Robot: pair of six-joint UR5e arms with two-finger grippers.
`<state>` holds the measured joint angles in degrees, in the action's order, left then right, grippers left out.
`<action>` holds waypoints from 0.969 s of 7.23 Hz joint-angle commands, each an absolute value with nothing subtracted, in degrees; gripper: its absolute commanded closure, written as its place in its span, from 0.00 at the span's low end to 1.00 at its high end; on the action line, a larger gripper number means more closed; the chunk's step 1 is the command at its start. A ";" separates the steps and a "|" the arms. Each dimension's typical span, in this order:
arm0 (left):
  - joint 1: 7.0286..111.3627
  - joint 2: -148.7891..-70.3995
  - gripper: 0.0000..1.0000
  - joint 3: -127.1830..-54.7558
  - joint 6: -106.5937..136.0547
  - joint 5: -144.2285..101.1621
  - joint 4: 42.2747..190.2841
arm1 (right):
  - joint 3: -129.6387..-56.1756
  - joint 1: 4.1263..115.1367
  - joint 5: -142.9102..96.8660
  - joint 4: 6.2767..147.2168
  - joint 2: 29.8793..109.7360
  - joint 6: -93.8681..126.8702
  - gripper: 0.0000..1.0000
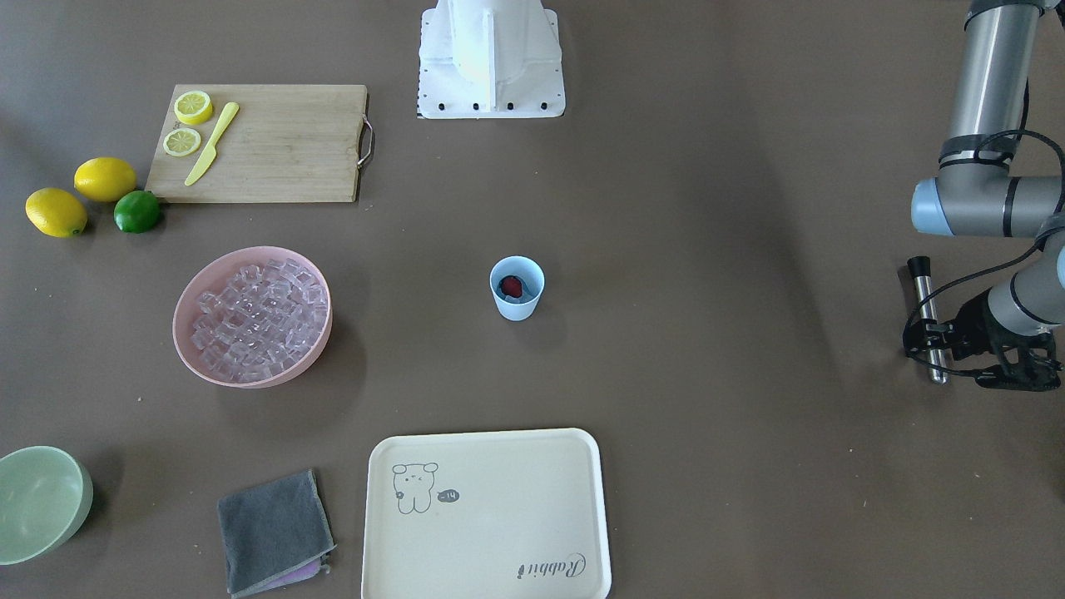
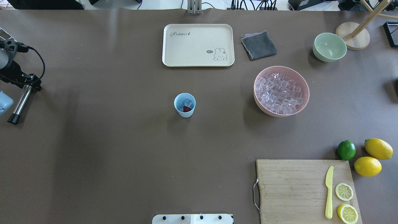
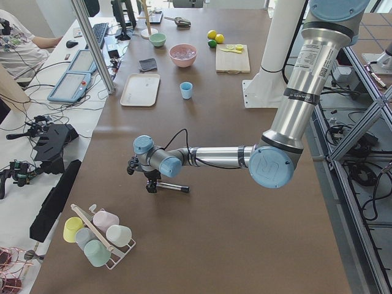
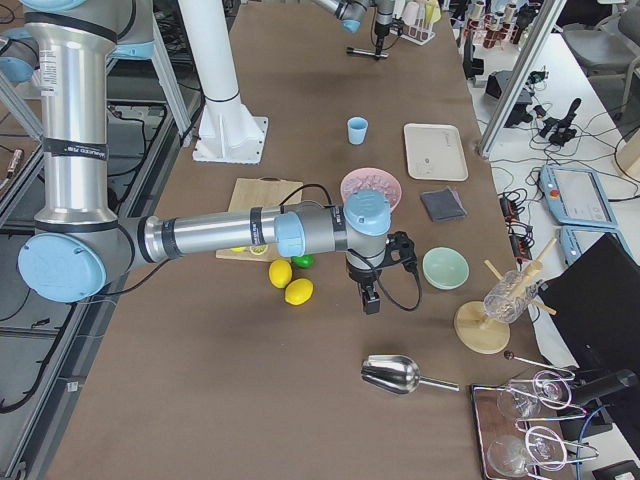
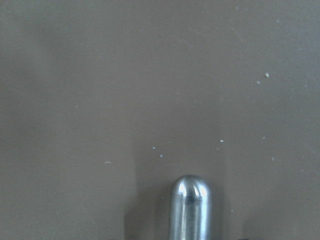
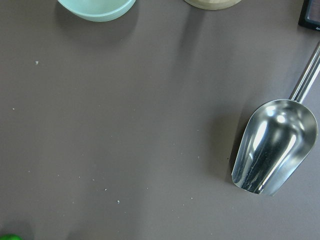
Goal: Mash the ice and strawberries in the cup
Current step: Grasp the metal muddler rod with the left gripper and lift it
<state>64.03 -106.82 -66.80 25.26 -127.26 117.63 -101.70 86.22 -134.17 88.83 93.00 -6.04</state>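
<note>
Brown matting covered the long table (image 2: pixel 93 155), with the props pushed toward its edges, apparently to keep the middle free for work. The right arm hung over the table's far right end near a steel scoop (image 6: pixel 272 145); whether the right gripper (image 4: pixel 370 296) was open could not be told. The pink bowl (image 2: pixel 306 93) of spare cubes sat well apart from the cup (image 2: pixel 184 105), which stood upright and alone at the centre, probably so either arm could reach it. Far off to the left, the left gripper (image 1: pixel 944 343) was closing around a steel muddler (image 1: pixel 928 320), lying roughly level with its black knob toward the robot. I judged it would need turning upright before pressing. Inside the cup lay the strawberry (image 2: pixel 187 109) beside some ice (image 2: pixel 187 102), seemingly unmashed.
</note>
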 commanded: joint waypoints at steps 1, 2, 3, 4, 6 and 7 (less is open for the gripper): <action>63.98 -106.61 0.49 -67.85 25.23 -127.35 117.60 | -101.08 86.22 -134.21 88.42 93.08 -6.06 0.01; 63.98 -106.70 0.55 -67.85 25.22 -127.35 117.60 | -101.16 86.22 -134.21 88.33 93.25 -6.06 0.01; 63.90 -106.70 0.63 -67.76 25.22 -127.18 117.68 | -101.25 86.22 -134.21 88.33 93.34 -6.06 0.01; 63.90 -106.70 0.73 -67.76 24.96 -127.18 117.69 | -101.42 86.22 -134.21 88.33 93.34 -6.06 0.01; 64.33 -106.79 1.00 -69.69 24.88 -127.18 117.16 | -101.25 86.22 -134.21 88.33 93.34 -6.06 0.01; 65.29 -106.79 1.00 -72.48 25.05 -127.18 116.81 | -101.51 86.22 -134.21 88.33 93.34 -5.98 0.01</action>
